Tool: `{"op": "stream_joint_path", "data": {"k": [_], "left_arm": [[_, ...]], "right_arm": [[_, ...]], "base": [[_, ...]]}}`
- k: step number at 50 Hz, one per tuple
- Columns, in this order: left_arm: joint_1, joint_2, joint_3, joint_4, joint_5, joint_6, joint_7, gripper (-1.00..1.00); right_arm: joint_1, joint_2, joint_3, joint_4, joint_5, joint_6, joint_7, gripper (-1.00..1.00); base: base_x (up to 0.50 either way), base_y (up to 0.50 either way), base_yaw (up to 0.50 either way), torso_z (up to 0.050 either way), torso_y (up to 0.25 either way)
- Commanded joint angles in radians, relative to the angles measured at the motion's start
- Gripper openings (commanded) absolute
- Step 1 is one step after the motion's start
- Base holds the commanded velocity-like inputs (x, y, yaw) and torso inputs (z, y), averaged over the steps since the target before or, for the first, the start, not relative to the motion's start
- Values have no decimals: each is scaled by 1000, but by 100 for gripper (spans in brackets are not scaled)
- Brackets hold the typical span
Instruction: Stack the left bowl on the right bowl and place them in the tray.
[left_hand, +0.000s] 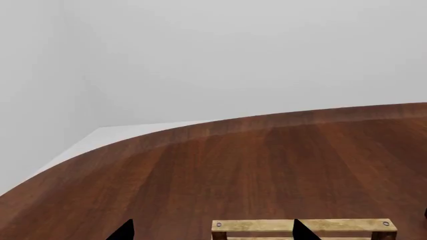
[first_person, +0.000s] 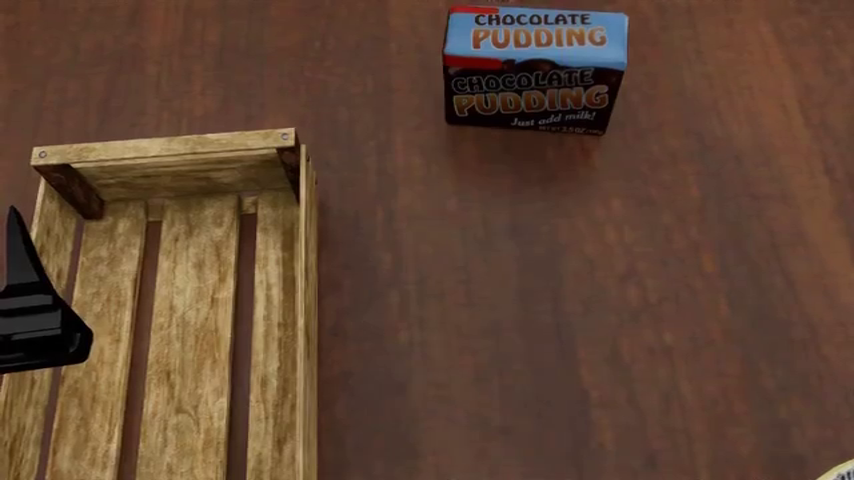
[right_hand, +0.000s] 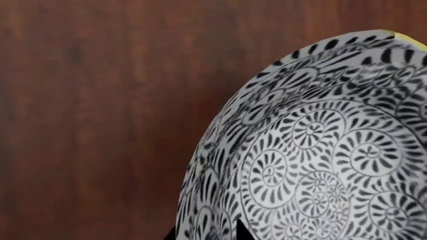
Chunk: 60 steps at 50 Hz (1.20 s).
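Filling the right wrist view, one black-and-white patterned bowl (right_hand: 313, 150) is pinched at its rim by the right gripper (right_hand: 207, 234), while the head view shows the released left gripper (first_person: 34, 300) over one empty tray (first_person: 174, 160) and, farther off, one pudding box (first_person: 534, 70) on the tabletop (first_person: 601, 300).

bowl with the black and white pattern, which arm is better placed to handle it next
Right. The right wrist view shows the patterned bowl filling the frame, its gripper fingertips at the rim. The left gripper hangs over the tray, with no bowl in its wrist view.
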Motion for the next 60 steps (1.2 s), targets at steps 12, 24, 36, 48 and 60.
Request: {"op": "stream_joint_path", "data": {"k": [12,24,36,48,60], "left_arm": [[3,-6,-9,13,-12,-3,-6,100],[2,-9,-18,17,-21,-5,-10,100],[4,-12,-23,22,-30,-5,-11,100],[8,-16,-48,34,-58,-2,-14,100],[4,-20,-68,24,-74,-2,-17,100]], "right_arm": [[151,85,73,-194,31,234,109,-100],[245,111,121,-273,90,342,207,-100],[334,93,170,-312,170,441,293,-100],[415,-4,214,-285,233,515,347,-100],[490,-151,248,-219,316,578,375,-100]], "base": [[0,0,0,0,0],[0,0,0,0,0],[0,0,0,0,0],[0,0,0,0,0],[0,0,0,0,0]]}}
